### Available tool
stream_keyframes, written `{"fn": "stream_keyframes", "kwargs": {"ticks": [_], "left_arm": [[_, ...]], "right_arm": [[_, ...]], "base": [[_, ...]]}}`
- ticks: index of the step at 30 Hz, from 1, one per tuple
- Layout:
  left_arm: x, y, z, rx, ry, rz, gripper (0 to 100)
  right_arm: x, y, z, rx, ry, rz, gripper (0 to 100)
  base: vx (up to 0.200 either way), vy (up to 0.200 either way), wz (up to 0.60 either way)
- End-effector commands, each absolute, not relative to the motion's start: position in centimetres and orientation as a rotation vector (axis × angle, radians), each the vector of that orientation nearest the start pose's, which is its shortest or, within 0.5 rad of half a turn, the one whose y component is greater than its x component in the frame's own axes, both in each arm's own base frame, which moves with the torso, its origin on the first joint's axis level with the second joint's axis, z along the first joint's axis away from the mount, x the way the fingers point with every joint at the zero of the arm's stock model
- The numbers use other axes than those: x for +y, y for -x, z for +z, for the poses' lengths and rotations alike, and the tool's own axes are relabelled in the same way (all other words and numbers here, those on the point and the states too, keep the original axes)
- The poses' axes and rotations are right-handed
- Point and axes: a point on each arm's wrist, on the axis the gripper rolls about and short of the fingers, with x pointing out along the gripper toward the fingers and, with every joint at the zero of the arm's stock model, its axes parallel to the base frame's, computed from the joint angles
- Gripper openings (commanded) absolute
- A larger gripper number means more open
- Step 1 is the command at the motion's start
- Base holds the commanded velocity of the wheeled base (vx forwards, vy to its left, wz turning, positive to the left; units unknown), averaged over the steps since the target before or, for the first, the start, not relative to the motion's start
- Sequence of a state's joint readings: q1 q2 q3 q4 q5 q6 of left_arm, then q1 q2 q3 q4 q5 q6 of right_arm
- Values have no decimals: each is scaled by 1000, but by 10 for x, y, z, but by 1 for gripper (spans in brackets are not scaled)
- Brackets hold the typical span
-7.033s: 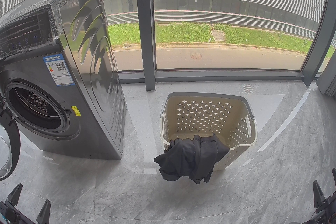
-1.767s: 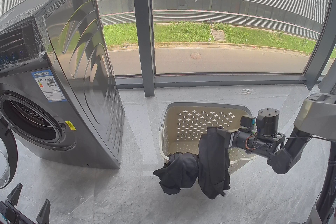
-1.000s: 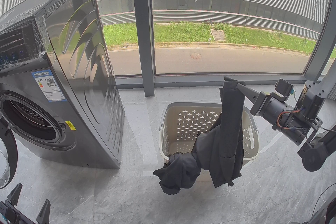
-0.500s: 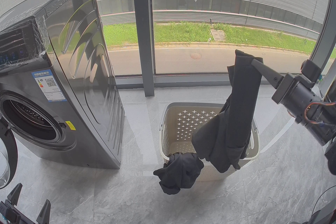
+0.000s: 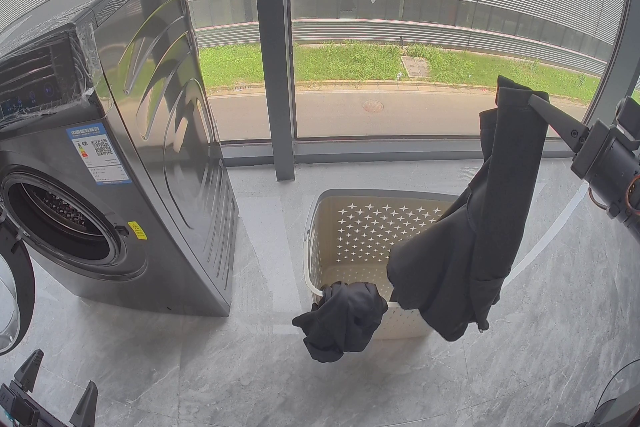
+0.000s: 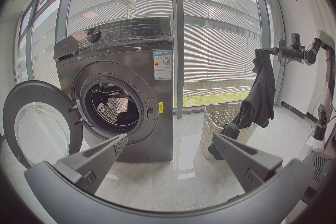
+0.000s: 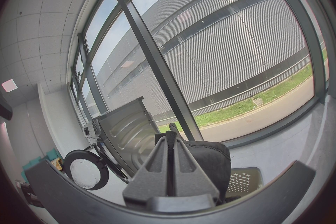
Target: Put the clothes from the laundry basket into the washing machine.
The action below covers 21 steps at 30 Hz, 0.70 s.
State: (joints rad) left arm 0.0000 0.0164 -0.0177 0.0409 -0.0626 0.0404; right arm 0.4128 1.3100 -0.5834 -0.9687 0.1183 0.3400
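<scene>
At the left of the head view the washing machine stands with its door swung open and the drum mouth exposed. In the lower left corner the left pincer sits low, fingers apart and holding nothing. At centre is the laundry basket, with a dark garment draped over its near rim. Right of that a second garment hangs full length, lifted free of the basket, its top edge clamped in the right pincer at the upper right.

The step in hand looks like the lift out of the basket. The next move calls for lowering that arm beside the basket, still at the right, keeping the trailing cloth off the basket rim.
</scene>
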Motion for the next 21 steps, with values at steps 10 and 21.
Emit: {"fn": "stream_keyframes", "kwargs": {"ticks": [10,21], "left_arm": [[-1,23,72,42,-29,-62,100],[-1,23,72,42,-22,-62,100]], "right_arm": [[74,-186,234,-19,-220,354,0],[75,-186,227,11,-198,331,0]], "base": [[-40,0,0],[0,182,0]]}}
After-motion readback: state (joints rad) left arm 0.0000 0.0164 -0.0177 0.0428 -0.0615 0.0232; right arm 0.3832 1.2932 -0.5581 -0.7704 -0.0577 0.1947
